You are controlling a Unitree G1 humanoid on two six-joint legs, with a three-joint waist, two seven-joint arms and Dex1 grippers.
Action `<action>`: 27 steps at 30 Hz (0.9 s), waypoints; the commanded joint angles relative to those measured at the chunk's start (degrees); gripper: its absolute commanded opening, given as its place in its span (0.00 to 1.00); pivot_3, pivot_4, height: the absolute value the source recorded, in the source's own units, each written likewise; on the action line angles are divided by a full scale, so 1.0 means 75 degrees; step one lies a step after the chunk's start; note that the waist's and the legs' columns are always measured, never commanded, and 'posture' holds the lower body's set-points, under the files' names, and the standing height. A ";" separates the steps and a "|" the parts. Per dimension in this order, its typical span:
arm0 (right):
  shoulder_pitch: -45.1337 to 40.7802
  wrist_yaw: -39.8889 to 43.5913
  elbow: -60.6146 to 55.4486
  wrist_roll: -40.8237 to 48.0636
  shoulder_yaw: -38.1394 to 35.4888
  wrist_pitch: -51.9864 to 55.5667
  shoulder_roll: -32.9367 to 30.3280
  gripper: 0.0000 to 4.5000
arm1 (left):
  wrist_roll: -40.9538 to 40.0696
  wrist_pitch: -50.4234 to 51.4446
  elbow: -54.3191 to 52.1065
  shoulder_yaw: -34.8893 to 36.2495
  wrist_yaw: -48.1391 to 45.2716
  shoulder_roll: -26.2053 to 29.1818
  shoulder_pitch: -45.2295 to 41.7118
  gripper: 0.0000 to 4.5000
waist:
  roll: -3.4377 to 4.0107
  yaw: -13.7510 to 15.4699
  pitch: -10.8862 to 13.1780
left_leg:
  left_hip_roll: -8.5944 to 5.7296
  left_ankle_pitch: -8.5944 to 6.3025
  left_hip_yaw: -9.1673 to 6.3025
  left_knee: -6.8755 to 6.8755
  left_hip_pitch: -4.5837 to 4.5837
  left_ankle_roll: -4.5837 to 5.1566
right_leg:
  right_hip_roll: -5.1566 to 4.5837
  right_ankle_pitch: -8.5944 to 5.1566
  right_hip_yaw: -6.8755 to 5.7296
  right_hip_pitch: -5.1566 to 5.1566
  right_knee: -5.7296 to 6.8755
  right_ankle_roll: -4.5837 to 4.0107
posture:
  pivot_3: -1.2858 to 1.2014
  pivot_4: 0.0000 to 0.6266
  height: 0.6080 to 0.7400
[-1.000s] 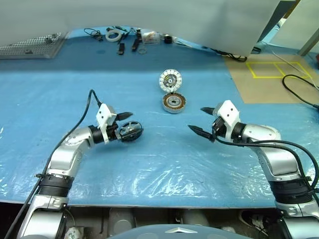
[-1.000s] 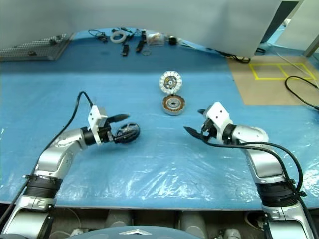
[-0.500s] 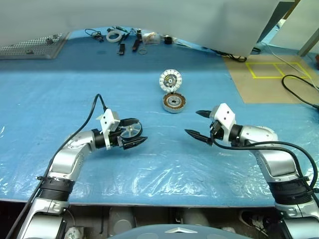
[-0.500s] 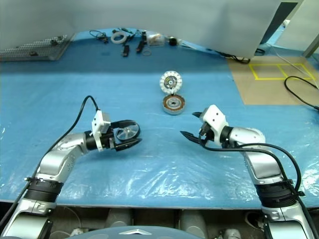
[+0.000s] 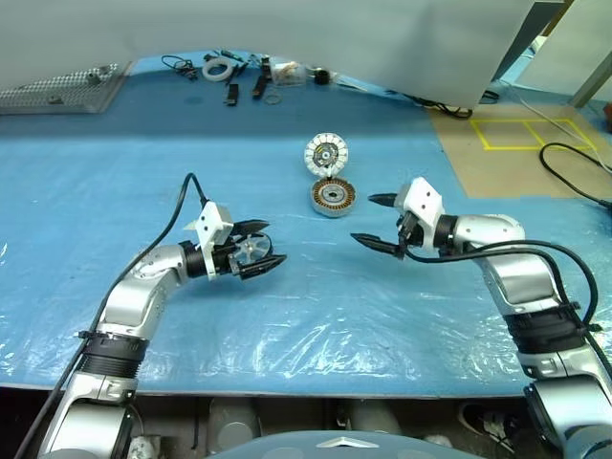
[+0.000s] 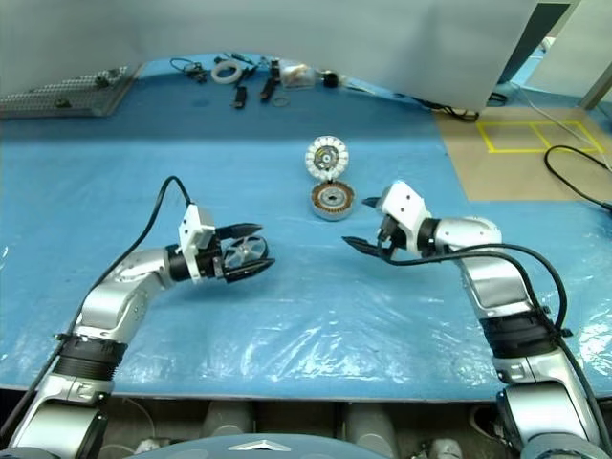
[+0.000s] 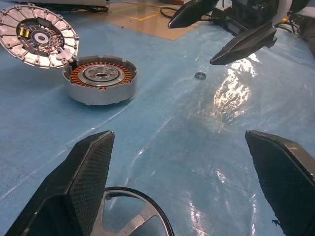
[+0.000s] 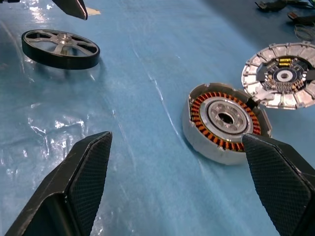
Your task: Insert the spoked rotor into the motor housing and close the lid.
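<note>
Blue plastic sheet [image 5: 287, 316] over the table, wrinkled and shiny near the front edge.

Left gripper [image 5: 260, 245]: spread wide, pointing level toward the middle of the table, pinching nothing. Straddles the rotor [image 5: 251, 251], which lies flat on the sheet between the two black fingers [image 7: 86, 177], rim dark, spokes silver. Cannot tell whether either finger touches the rim.

Right gripper [image 5: 368, 220]: spread wide too, empty, tilted slightly down and aimed toward the left one. Hangs just beside the housing [image 5: 333, 197], on its right, apart from it.

Housing near the table's middle, upright and open, with copper windings ringed around a silver hub. Well apart from the rotor, farther from the robot and to its right.

Lid [image 5: 327, 154] just behind the housing, tilted up, low edge meeting the housing's far rim, segmented face with dark centre turned toward the robot.

Small dark nut [image 7: 200, 75] on the sheet between the housing and the right gripper, seen from the left wrist.

At the far edge: white tape ring [image 5: 218, 68] among small black tools and cables, and a perforated metal tray [image 5: 57, 88] at far left. On the table at far right, a brown board with a yellow taped square [image 5: 521, 134].
</note>
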 commanded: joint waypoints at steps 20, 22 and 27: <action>-0.4277 0.1754 0.4767 -0.1798 0.1952 -0.0390 0.1163 0.99 | -0.0054 -0.0054 -0.0388 0.0012 0.0414 -0.0482 0.0204 1.00 | -0.0004 0.0005 0.0003 | 0.0011 0.0003 0.0000 0.0000 -0.0022 0.0005 | 0.0000 -0.0001 -0.0013 -0.0018 0.0019 -0.0023 | 0.52 0.24 1.00; -0.4449 0.1690 0.5072 -0.2146 0.2159 -0.0499 0.1203 0.99 | -0.0059 -0.0013 -0.0458 -0.0016 0.0474 -0.0546 0.0244 1.00 | -0.0005 0.0007 0.0003 | 0.0012 0.0015 0.0000 0.0000 -0.0024 0.0025 | 0.0000 -0.0002 -0.0015 -0.0020 0.0020 -0.0024 | 0.52 0.24 1.00; -0.5071 0.1138 0.6055 -0.2797 0.2387 0.0167 0.1771 0.99 | -0.0041 0.0035 -0.0642 -0.0103 0.0549 -0.0649 0.0418 1.00 | -0.0004 -0.0031 0.0004 | 0.0015 0.0015 0.0000 -0.0001 -0.0024 0.0025 | 0.0001 -0.0006 -0.0015 -0.0029 0.0027 -0.0032 | 0.52 0.24 1.00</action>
